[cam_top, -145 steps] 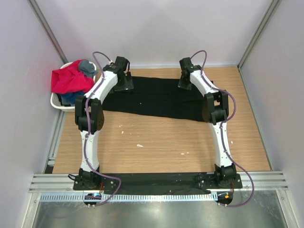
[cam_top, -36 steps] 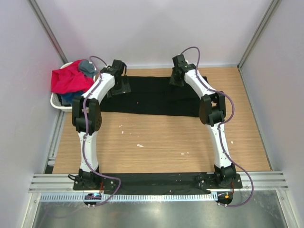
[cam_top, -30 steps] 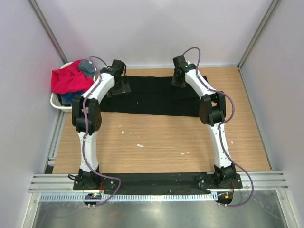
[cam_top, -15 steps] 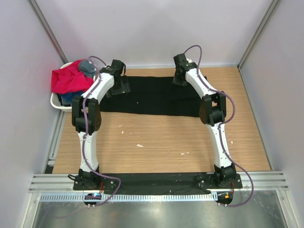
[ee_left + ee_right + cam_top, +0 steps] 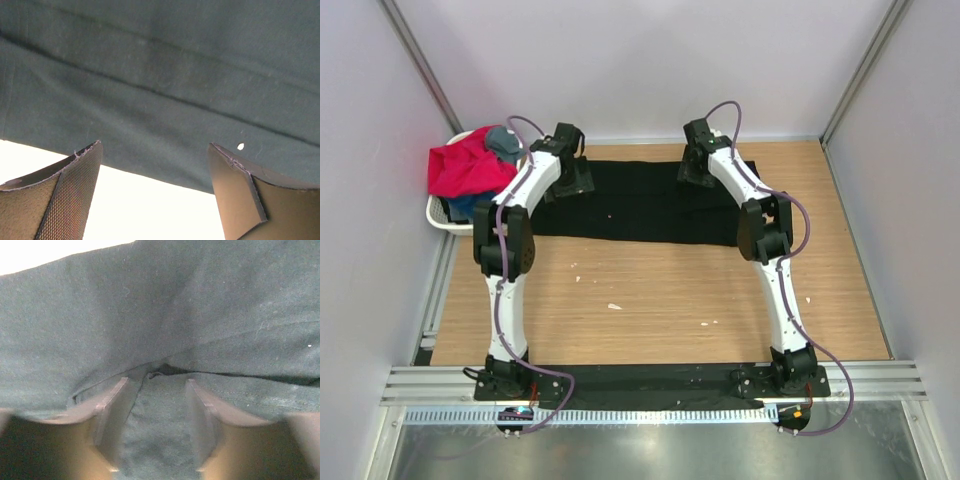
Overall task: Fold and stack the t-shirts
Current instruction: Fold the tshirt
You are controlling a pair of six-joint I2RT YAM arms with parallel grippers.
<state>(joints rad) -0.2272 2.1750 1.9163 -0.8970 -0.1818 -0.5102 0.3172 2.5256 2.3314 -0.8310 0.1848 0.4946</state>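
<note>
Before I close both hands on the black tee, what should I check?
1. Left hand open: ok.
2. Left hand at the black tee's edge: ok, nothing pinched yet.
3. Right hand open, straddling a fold: ok.
4. Right hand touching cloth: cannot tell.
5. Black tee lying folded in a long strip: ok.
6. Other tees out of the way in the basket: ok.

Black tee (image 5: 640, 205) matt lint-flecked cloth; table (image 5: 660, 300) matt wood grain; basket (image 5: 436, 213) white plastic; left pads (image 5: 70, 195) rough, cross-hatched; front plate (image 5: 650, 450) brushed metal.
</note>
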